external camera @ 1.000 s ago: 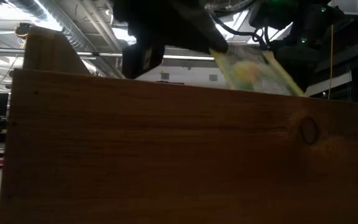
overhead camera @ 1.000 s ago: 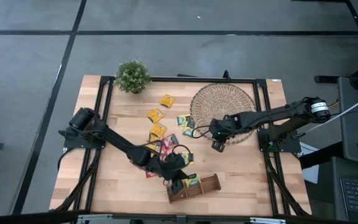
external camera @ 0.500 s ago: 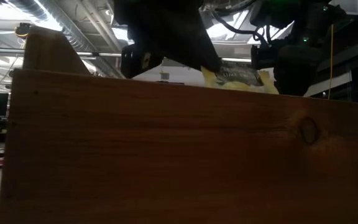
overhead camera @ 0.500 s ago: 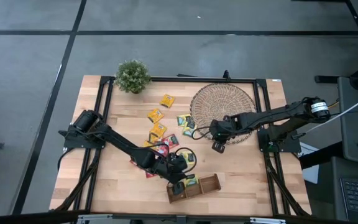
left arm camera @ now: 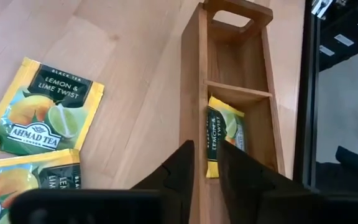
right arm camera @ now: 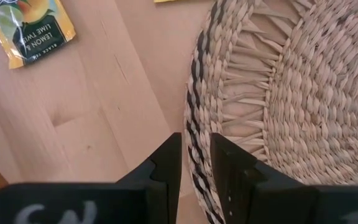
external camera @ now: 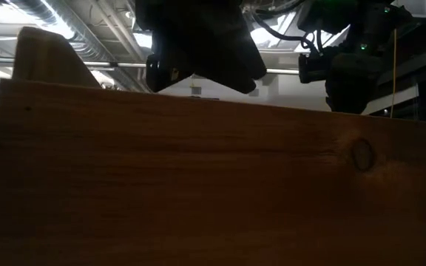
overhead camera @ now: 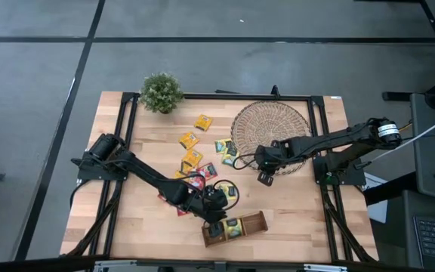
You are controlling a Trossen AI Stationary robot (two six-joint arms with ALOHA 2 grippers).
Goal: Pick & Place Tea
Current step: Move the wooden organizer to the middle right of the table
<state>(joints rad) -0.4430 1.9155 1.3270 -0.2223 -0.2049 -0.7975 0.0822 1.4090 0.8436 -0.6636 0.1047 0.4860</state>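
Left wrist view shows my left gripper (left arm camera: pixel 205 163) jaws slightly parted, clear of the sachet lying (left arm camera: pixel 219 135) inside the tray (left arm camera: pixel 191 93).

The left end effector (left arm camera: pixel 205 163) has let go; its yellow sachet (left arm camera: pixel 219 134) now lies inside the wooden tray (left arm camera: pixel 191 93), which has shifted slightly.

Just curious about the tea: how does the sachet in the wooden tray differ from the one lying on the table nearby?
The sachet in the tray lies in a compartment, face up; the sachet on the table lies flat, its whole face showing. Both have yellow lemon-and-lime wrappers.
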